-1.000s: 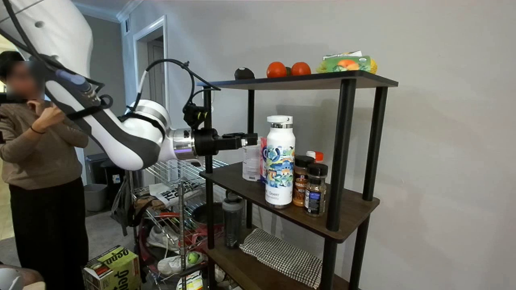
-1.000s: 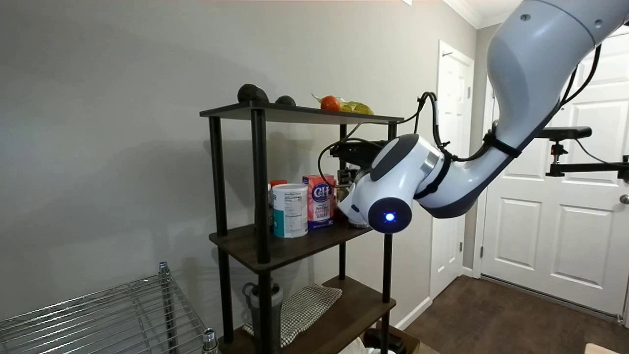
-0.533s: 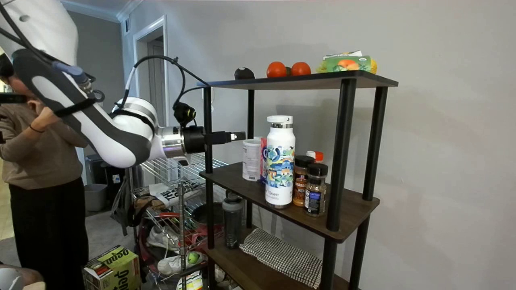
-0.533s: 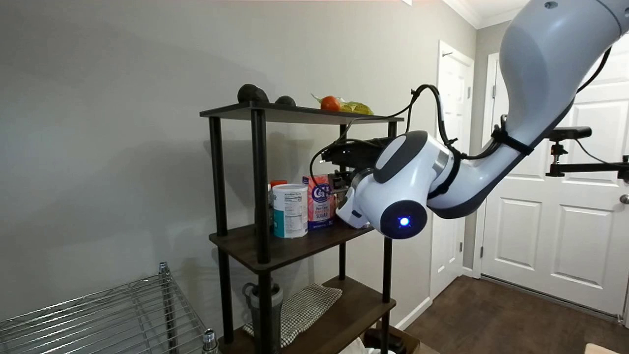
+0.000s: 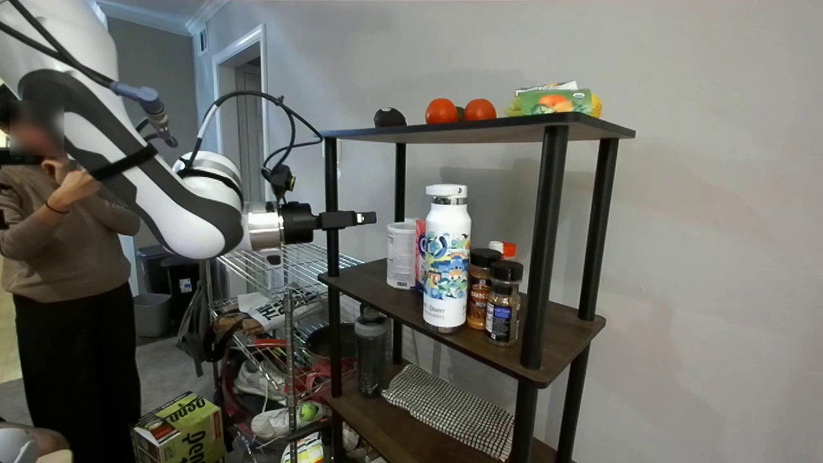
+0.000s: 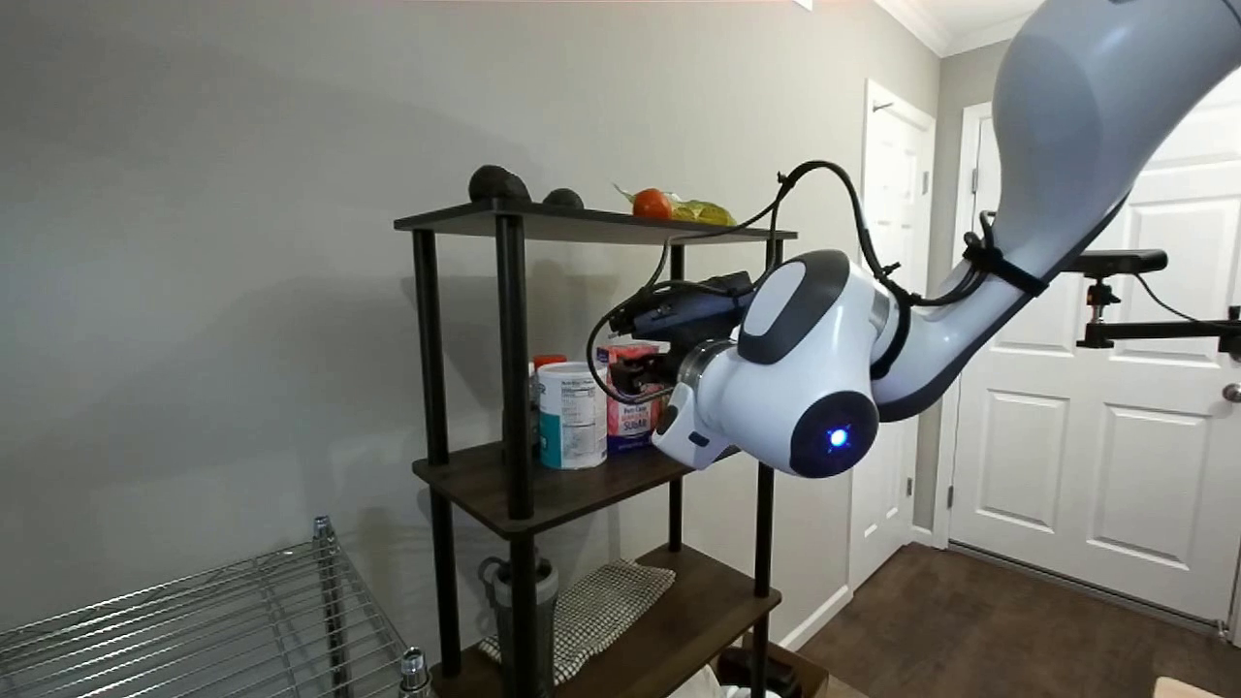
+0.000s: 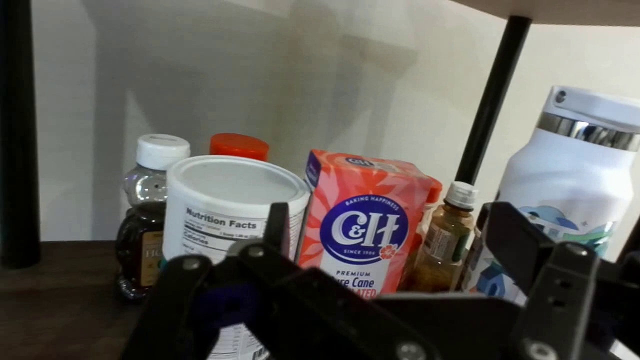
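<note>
Upright pink sugar box point(image 7: 365, 227)

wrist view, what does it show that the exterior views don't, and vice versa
Only in the wrist view: the full C&H logo on the sugar box, and the jaws clearly open.
Only in both exterior views: a tomato on the top shelf and a checkered cloth below.
Shared: that box, the white canister and the middle shelf.

Free room lies above the canister point(image 7: 222, 217) and sugar box point(image 7: 361, 220); the white bottle point(image 7: 570, 182) blocks the wrist view's right side.
</note>
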Controlling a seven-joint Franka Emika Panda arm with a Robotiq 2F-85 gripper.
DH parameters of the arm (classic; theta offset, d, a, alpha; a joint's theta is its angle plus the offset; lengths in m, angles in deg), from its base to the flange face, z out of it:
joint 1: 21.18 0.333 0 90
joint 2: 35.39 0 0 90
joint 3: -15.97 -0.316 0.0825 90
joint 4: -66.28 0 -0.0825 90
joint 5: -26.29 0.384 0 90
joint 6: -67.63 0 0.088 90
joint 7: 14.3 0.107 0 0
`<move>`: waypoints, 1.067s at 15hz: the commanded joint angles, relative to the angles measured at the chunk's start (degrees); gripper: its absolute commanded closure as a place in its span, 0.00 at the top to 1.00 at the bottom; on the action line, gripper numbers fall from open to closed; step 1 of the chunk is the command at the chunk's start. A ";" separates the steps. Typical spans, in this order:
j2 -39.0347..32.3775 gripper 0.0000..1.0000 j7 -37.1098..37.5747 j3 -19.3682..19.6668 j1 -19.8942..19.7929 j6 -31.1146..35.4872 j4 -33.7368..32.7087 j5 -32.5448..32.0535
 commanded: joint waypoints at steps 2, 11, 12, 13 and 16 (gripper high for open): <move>-1.13 1.00 1.42 0.12 -0.34 4.25 -1.94 -5.35; -7.61 1.00 6.80 0.12 -0.27 10.33 -6.74 -15.13; -8.09 1.00 7.56 0.09 -0.22 10.80 -7.12 -16.18; -8.62 1.00 8.09 0.11 -0.21 11.23 -7.53 -17.17; -9.70 1.00 10.30 0.12 -0.14 11.99 -8.42 -20.67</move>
